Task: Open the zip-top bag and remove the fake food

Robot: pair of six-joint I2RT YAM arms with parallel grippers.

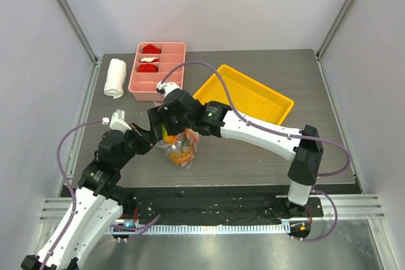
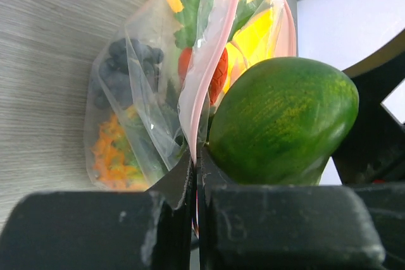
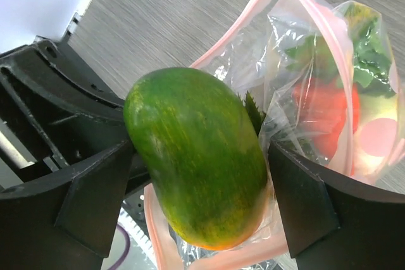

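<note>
The left tool (image 2: 196,164) pinches the pink strip of the floppy bag (image 2: 136,115) on the desk (image 3: 190,17). At its mouth the mango (image 3: 190,131) — smooth, likely slippery — sits mid-belly between the right tool (image 3: 199,178) fingers — gripped or loose, unclear.

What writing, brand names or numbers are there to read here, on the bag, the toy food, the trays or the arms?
None can be read in any view.
zip-top bag: clear plastic, pink strip, no print.
mango: plain green skin, no label.
pink tray, yellow tray, towel: no markings.
arms: any marks too small to read.
</note>
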